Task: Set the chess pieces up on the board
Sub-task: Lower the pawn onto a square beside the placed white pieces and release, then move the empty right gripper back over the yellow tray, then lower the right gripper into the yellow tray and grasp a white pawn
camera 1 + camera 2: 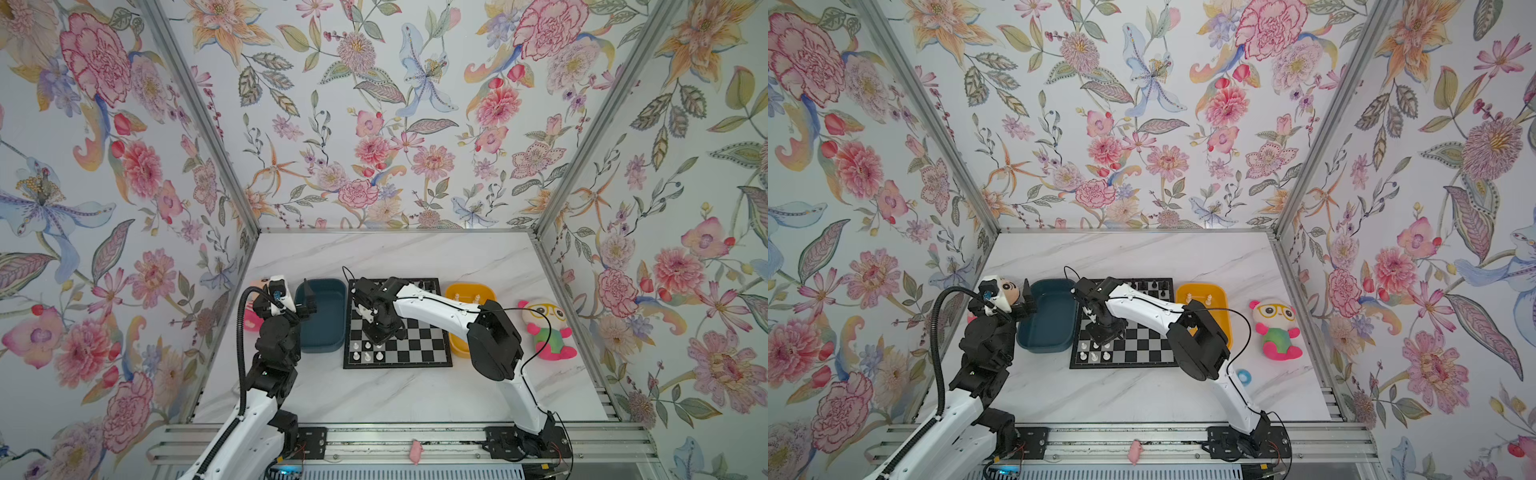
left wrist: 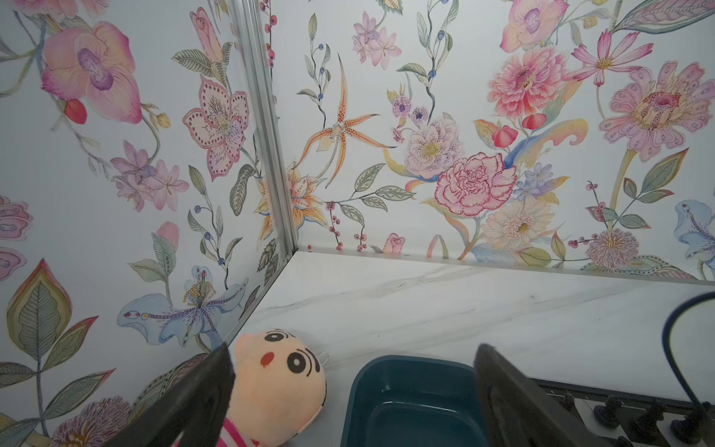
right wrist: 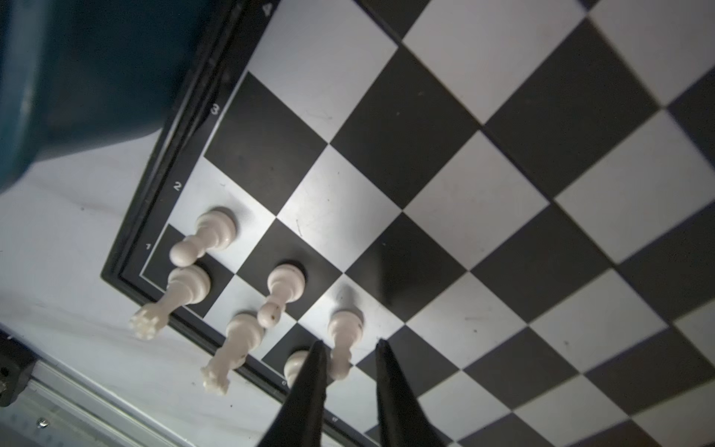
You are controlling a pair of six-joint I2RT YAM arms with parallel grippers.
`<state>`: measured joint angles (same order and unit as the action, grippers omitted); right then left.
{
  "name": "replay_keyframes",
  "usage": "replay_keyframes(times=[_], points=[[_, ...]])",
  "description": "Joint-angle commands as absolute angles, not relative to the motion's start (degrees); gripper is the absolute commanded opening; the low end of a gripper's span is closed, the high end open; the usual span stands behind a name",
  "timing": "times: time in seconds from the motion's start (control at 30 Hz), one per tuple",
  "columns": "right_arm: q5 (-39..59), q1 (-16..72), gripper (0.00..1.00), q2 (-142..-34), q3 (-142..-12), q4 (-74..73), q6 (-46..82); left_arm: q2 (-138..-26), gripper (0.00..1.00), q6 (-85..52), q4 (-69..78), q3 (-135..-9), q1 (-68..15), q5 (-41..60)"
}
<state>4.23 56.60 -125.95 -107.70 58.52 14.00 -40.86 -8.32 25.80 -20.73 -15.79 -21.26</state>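
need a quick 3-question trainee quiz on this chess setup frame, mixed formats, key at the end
1. True or false: the left pincer grips a chess piece.
2. Spare white chess pieces wait in: A teal tray, B yellow tray, C the table.
3. Fill in: in both top views, placed white chess pieces cluster at the board's near-____ corner.
Key: 1 false, it hangs open and empty; 2 B; 3 left.

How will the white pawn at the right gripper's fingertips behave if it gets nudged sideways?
The white pawn stands tall and narrow over a small round base, so a nudge probably tips it rather than slides it. It looks like smooth hard plastic: likely stiff, light and slippery for the right gripper. Fallen, it may roll on the board.
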Motion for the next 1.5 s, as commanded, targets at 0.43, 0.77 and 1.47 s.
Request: replay_keyframes(times=[0.43, 0.77, 1.47], points=[[-7.59, 45.13, 0.24, -106.56, -97.13, 57.88, 13.36, -42.90, 0.98, -7.91, 27.07, -21.22, -16.42, -20.67], [-8.92, 32.39, 0.24, -100.42, -85.62, 53.41, 11.52, -46.78, 0.98, -8.68, 26.81, -23.59, -16.40, -19.95], [-2.25, 18.41, 0.21, -104.45, -75.17, 43.86, 7.69, -53.95, 0.96, -10.28, 26.27, -27.95, -16.44, -18.39]])
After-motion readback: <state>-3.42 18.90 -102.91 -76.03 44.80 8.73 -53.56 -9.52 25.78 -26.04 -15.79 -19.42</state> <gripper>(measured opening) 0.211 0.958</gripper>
